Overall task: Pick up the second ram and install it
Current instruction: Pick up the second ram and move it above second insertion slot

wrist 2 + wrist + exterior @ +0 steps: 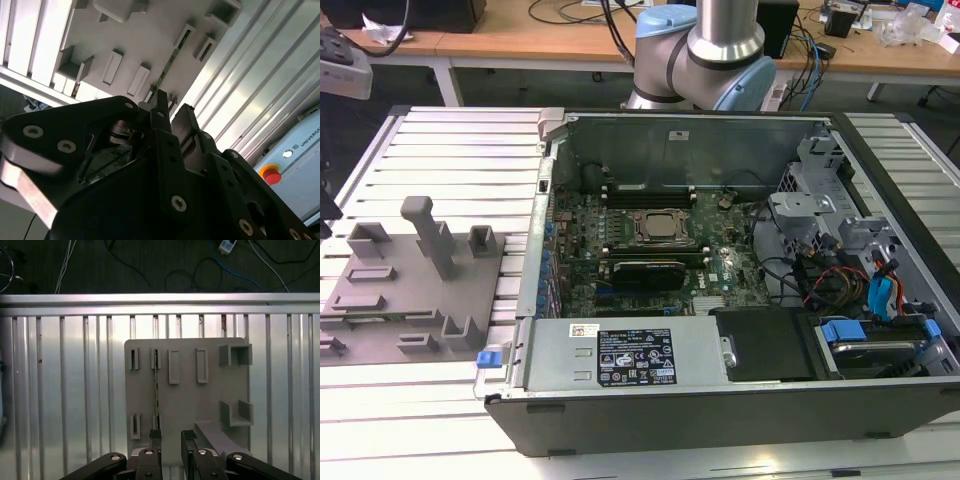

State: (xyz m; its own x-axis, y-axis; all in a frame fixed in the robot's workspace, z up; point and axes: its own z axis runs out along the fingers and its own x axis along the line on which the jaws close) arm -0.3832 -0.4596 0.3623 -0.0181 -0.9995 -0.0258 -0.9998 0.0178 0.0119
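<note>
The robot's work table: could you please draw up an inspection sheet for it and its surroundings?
Surface: slatted metal table, carrying a grey fixture plate and an open computer case.
Job's things: memory stick standing on edge in the plate's slots.
Clutter: plastic, papers and other odds and ends on the benches behind.
Tool: open, above the plate near the stick's end, holding nothing.
Cables: bundled wires inside the case; more on the benches.
Surroundings: wooden benches behind the table.

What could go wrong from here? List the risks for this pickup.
1. In the first wrist view the second ram stands on edge, lined up with one fingertip of the gripper rather than with the gap between the open jaws. A straight descent might strike its top edge.
2. Raised slot blocks on the grey fixture sit close beside the ram, so a finger could catch one.
</note>
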